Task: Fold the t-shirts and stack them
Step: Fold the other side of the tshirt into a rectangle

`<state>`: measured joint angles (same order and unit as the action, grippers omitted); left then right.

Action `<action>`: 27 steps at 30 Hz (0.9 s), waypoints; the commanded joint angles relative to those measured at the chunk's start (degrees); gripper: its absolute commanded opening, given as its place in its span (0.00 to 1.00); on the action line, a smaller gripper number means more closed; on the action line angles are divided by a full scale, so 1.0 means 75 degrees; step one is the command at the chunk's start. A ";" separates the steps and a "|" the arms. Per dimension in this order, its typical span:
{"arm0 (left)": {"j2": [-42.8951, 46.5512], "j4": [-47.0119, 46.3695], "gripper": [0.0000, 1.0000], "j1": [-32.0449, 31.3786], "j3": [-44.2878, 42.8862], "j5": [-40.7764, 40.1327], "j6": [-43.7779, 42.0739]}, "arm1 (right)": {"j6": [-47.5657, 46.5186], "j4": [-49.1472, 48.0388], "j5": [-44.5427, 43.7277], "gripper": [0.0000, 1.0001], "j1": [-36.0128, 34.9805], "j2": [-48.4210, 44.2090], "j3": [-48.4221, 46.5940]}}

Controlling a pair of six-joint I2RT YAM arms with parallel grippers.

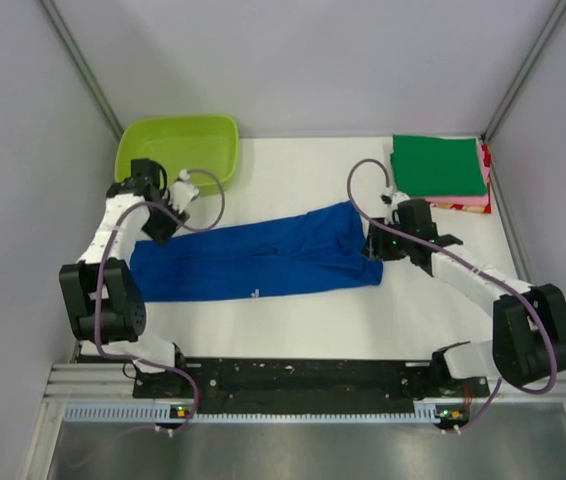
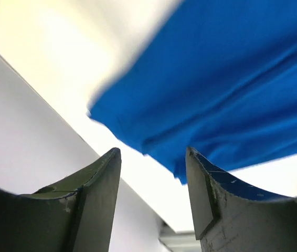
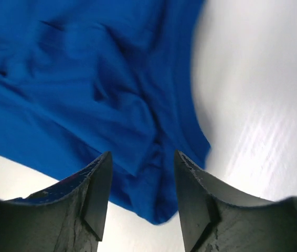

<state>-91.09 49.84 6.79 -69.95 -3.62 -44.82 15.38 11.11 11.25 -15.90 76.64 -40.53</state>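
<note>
While outside tub [image 1: 178, 150], blue t-shirt [image 1: 263, 258]

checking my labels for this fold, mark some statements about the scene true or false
1. The royal-blue cloth t-shirt lies stretched across the white table. True.
2. The lime-green plastic tub holds a folded shirt. False: it looks empty.
3. A folded green cloth t-shirt tops the stack at the far right. True.
4. The left end effector is shut on the blue t-shirt. False: its jaws stand apart, gripping nothing.
5. The right end effector hovers over the tub. False: it is at the blue t-shirt's right end.
</note>
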 commanded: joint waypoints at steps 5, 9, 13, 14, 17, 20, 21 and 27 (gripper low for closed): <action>-0.0696 -0.0070 0.57 -0.3562 -0.2365 0.3057 0.1286 | -0.0843 -0.1129 0.0655 0.53 -0.0833 0.1146 -0.1391; -0.2183 -0.0352 0.55 -0.4407 -0.3748 0.4381 0.2328 | -0.0785 -0.1423 0.1078 0.53 -0.0833 0.1803 -0.1685; -0.3309 -0.1042 0.51 -0.4643 -0.4465 0.4841 0.3500 | -0.0528 -0.1787 0.1360 0.48 -0.0798 0.2295 -0.1720; -0.3579 -0.1242 0.51 -0.4655 -0.4489 0.4923 0.3758 | -0.0399 -0.1798 0.1383 0.45 -0.0740 0.2378 -0.1732; -0.4037 -0.1618 0.50 -0.4702 -0.4618 0.5133 0.4240 | -0.0141 -0.1938 0.1512 0.29 -0.0623 0.2613 -0.1674; -0.4331 -0.1817 0.52 -0.4842 -0.4689 0.5509 0.4428 | 0.0059 -0.2056 0.1653 0.14 -0.0528 0.2683 -0.1545; -0.4413 -0.1853 0.52 -0.4912 -0.4700 0.5452 0.4440 | 0.0117 -0.2079 0.1676 0.09 -0.0505 0.2683 -0.1522; -0.4870 -0.1853 0.48 -0.5065 -0.4770 0.4866 0.4429 | 0.0211 -0.2115 0.1770 0.00 -0.0400 0.2590 -0.1428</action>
<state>-126.43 38.74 -30.41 -102.96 33.17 -13.30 15.79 -1.48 22.72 -19.62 96.84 -50.72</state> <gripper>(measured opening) 0.516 0.007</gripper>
